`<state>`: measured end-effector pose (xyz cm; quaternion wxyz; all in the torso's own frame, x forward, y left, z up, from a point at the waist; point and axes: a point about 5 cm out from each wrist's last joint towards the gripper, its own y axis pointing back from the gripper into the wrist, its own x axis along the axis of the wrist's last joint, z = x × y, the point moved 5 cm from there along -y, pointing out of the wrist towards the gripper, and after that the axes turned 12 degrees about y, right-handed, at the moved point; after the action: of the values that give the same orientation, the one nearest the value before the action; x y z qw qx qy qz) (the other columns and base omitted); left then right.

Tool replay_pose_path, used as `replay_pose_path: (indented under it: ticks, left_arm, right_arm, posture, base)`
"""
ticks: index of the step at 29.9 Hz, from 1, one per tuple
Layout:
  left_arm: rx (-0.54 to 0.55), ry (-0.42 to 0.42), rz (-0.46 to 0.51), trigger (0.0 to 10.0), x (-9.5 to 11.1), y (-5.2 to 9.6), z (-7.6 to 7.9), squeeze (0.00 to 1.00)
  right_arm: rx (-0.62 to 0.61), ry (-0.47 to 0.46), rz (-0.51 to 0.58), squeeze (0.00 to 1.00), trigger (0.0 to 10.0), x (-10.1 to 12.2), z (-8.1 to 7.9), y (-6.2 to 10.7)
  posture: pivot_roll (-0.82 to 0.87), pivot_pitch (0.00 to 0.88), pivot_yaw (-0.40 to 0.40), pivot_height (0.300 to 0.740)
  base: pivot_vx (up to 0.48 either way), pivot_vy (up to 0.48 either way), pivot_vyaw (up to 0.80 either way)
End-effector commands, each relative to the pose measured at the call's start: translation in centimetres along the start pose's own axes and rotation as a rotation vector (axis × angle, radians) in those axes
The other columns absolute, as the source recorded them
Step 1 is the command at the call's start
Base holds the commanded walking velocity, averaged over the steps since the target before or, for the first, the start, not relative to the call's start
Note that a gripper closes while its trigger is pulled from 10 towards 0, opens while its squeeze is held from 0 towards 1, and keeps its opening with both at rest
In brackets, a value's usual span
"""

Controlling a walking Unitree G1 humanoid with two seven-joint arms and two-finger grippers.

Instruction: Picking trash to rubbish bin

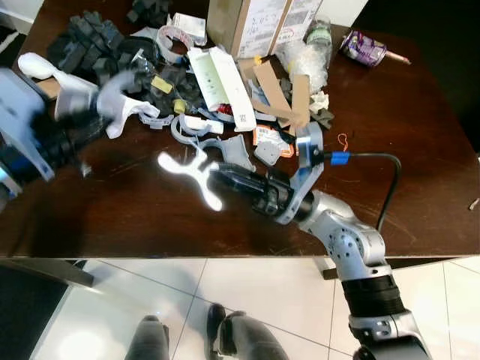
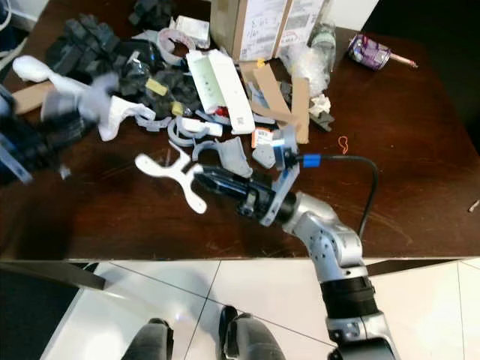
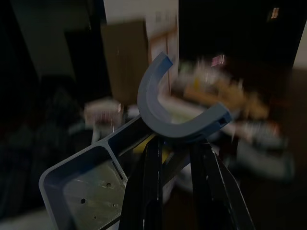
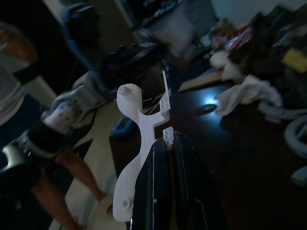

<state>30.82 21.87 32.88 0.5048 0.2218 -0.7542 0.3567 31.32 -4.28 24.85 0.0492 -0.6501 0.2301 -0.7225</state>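
My right gripper (image 1: 219, 178) reaches over the dark wooden table (image 1: 420, 187) and is shut on a white forked plastic piece (image 1: 191, 171), held well above the tabletop in front of the trash pile. In the right wrist view the white piece (image 4: 140, 125) stands up between the black fingers (image 4: 160, 182). At the table's left my left gripper (image 1: 86, 120), blurred, is shut on a grey plastic bracket (image 1: 120, 99). The left wrist view shows this bracket (image 3: 160, 112) with a U-shaped end clamped between the fingers (image 3: 149, 191).
A trash pile covers the table's far half: black foam pieces (image 1: 94, 41), a white carton (image 1: 221, 79), cardboard strips (image 1: 289, 94), a cardboard box (image 1: 255, 22), a plastic bottle (image 1: 315, 41), a purple wrapper (image 1: 364, 49). Tiled floor (image 1: 255, 285) lies below the near edge. A person (image 4: 19, 96) stands beside the table.
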Motion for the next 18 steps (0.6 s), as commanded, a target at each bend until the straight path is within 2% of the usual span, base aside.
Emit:
replay_pose_path:
  ticks: [1,3,5,9,10,11,12,14,16,17,18]
  left_arm:
    - [-0.037,0.066,0.022,0.0,-0.5,-0.3,1.3,0.0]
    - [-0.057,0.091,0.055,0.0,-0.3,-0.7,2.2,0.0]
    - [-0.06,0.095,0.063,0.0,-0.2,-0.7,2.5,0.0]
    - [-0.049,0.15,0.122,0.0,0.3,-0.8,3.1,0.0]
    - [-0.037,0.174,0.14,3.1,0.4,-0.9,3.4,0.0]
    - [-0.023,0.212,0.155,10.0,0.1,-1.0,3.7,0.0]
    - [-0.023,0.212,0.155,10.0,0.1,-1.0,3.7,0.0]
    - [-0.004,0.275,0.165,10.0,-1.0,-1.3,4.5,0.0]
    - [0.001,0.299,0.164,10.0,-1.6,-1.4,5.0,0.0]
    - [0.037,0.355,0.166,10.0,-2.6,-1.7,5.3,0.0]
    - [0.037,0.355,0.166,10.0,-2.6,-1.7,5.3,0.0]
  right_arm:
    - [-0.036,-0.019,0.024,0.0,0.0,0.0,0.5,0.7]
    - [-0.048,-0.014,0.038,0.0,0.0,0.2,0.8,0.7]
    - [-0.056,-0.011,0.043,0.0,0.0,0.2,1.0,0.7]
    - [-0.173,0.01,0.075,0.0,0.0,0.8,3.0,1.0]
    - [-0.234,0.021,0.083,0.0,0.0,1.0,4.1,1.2]
    - [-0.295,0.032,0.089,0.0,10.0,1.1,5.1,1.4]
    - [-0.295,0.032,0.089,0.0,10.0,1.1,5.1,1.4]
    - [-0.397,0.047,0.098,0.0,10.0,1.4,6.8,1.9]
    - [-0.436,0.05,0.101,0.0,10.0,1.4,7.3,2.2]
    - [-0.499,0.061,0.096,0.0,10.0,1.3,8.2,2.6]
    - [-0.499,0.061,0.096,0.0,10.0,1.3,8.2,2.6]
  posture:
    - [0.17,0.256,-0.168,0.74]
    - [0.18,0.239,-0.162,0.74]
    - [0.18,0.234,-0.161,0.74]
    - [0.19,0.219,-0.153,0.74]
    - [0.2,0.209,-0.147,0.74]
    - [0.2,0.204,-0.143,0.74]
    - [0.2,0.204,-0.143,0.74]
    - [0.21,0.196,-0.135,0.74]
    - [0.21,0.192,-0.131,0.74]
    - [0.21,0.186,-0.126,0.74]
    - [0.21,0.186,-0.126,0.74]
  base:
    - [0.0,0.0,0.0]
    - [0.0,0.0,0.0]
    - [0.0,0.0,0.0]
    - [0.0,0.0,0.0]
    - [0.0,0.0,0.0]
    - [0.0,0.0,0.0]
    - [0.0,0.0,0.0]
    - [0.0,0.0,0.0]
    - [0.0,0.0,0.0]
    - [0.0,0.0,0.0]
    - [0.0,0.0,0.0]
